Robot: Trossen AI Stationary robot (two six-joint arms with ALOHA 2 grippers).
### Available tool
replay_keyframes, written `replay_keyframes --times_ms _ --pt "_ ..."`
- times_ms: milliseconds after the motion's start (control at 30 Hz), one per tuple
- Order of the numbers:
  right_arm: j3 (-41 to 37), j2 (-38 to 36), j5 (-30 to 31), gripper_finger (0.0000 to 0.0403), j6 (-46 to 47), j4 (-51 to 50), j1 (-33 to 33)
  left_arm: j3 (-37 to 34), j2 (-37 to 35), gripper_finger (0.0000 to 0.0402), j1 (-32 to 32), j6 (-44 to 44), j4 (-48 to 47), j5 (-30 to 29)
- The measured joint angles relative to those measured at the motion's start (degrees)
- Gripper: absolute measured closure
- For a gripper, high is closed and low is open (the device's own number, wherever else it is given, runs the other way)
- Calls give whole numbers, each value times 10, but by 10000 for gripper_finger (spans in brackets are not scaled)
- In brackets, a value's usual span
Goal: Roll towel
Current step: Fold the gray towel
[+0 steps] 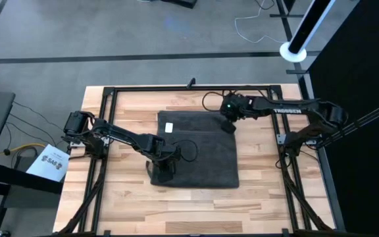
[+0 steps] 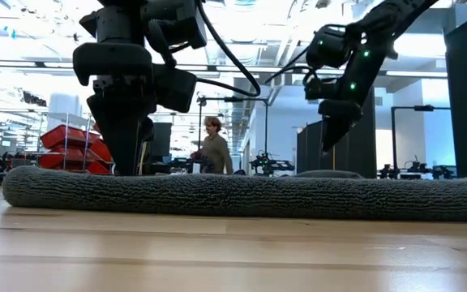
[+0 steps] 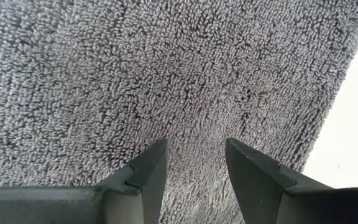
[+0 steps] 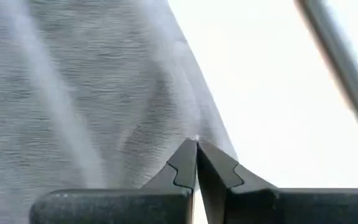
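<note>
Towel, dark grey terry, lies flat mid-surface. Left end effector hovers with fingers parted at its near-left corner; right end effector, fingers together, moves empty above the far-right corner.

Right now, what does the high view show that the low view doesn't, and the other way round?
Only the high view shows the towel's white label, the paper sheet beside the table, and both arms' full reach. Only the low view shows the room behind, with a person and red bins. Both show the left gripper over the towel's near left part and the right gripper at its far right corner.
</note>
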Motion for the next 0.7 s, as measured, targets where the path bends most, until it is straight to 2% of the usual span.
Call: replay_keyframes --times_ms 133,267,433,567,633,700 --pt "0 26 6 403 13 -3 -18 0 0 253 0 -3 1 0" --pt "0 30 4 403 71 -1 -35 0 0 253 0 -7 1 0" --pt "0 30 -71 383 42 22 -59 0 0 253 -2 -9 2 0" --pt "0 30 -176 346 58 30 -77 0 0 253 -3 -9 2 0" --pt "0 33 -236 344 49 26 -79 0 0 253 -3 -9 2 0" --pt "0 36 -260 353 46 17 -76 0 0 253 -3 -9 2 0"
